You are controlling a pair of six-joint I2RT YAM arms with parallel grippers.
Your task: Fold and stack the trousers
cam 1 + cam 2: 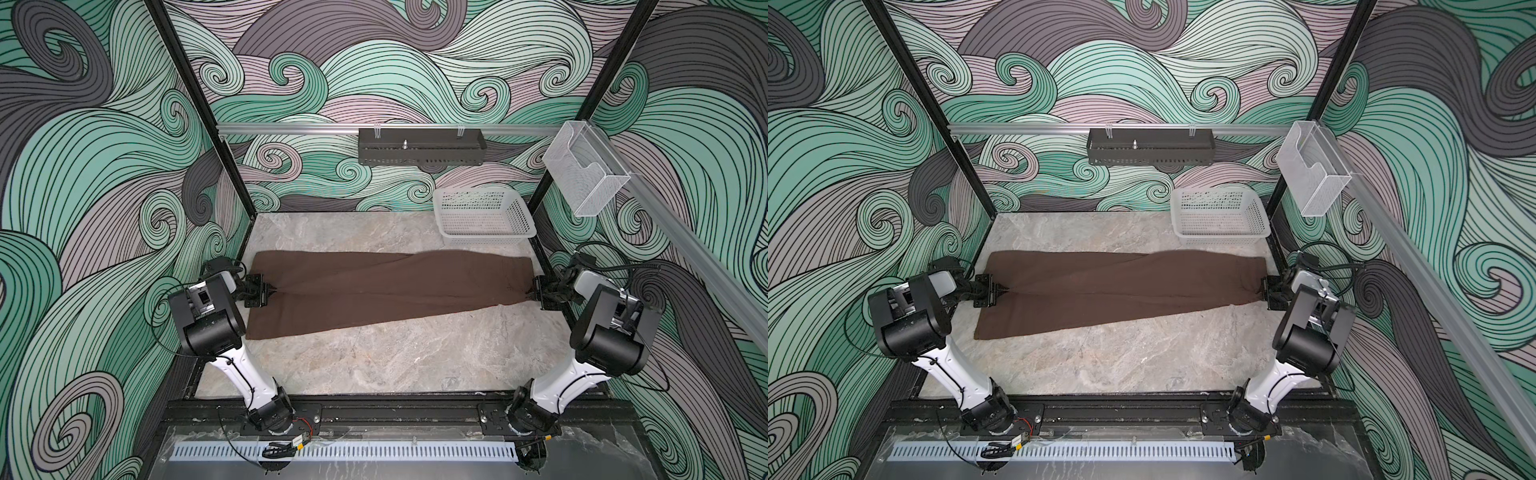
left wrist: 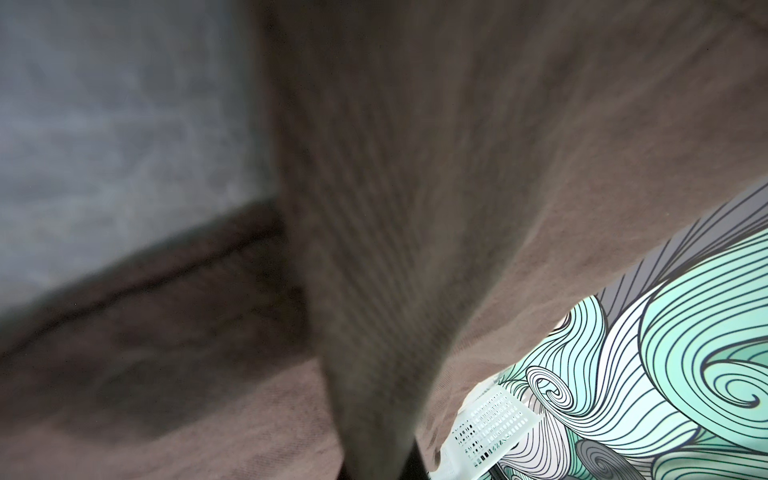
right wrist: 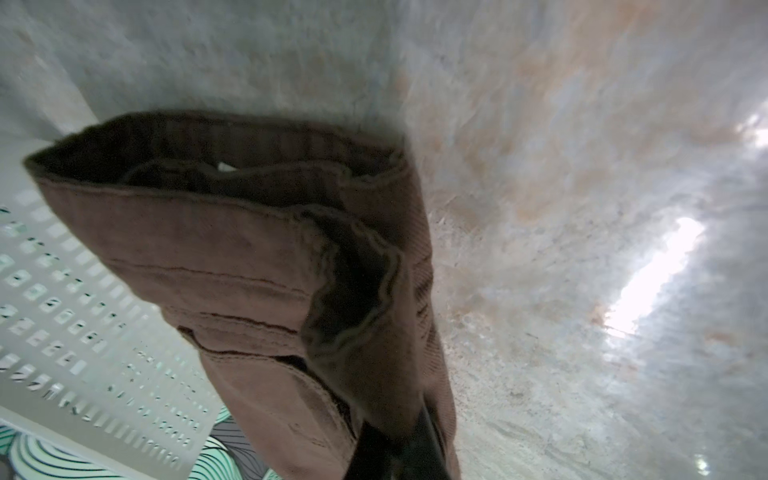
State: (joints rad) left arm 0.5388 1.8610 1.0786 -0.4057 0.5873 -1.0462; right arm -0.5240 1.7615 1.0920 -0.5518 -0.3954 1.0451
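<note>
The dark brown trousers (image 1: 374,286) (image 1: 1121,286) lie stretched from left to right across the marble tabletop (image 1: 374,357), the legs spreading apart toward the left. My left gripper (image 1: 269,291) (image 1: 1001,289) is shut on the leg fabric at the left end, low over the table. The right gripper (image 1: 534,293) (image 1: 1264,291) is shut on the waistband end at the right. In the left wrist view, blurred brown trousers cloth (image 2: 415,166) runs out of the left gripper (image 2: 380,467). In the right wrist view, the bunched waistband (image 3: 249,249) leads into the right gripper (image 3: 399,453).
A white perforated basket (image 1: 482,216) (image 1: 1219,220) (image 2: 486,424) (image 3: 62,311) stands at the back right, just behind the trousers. A black tray (image 1: 419,146) hangs on the back rail and a clear holder (image 1: 584,174) on the right rail. Black frame posts edge the table.
</note>
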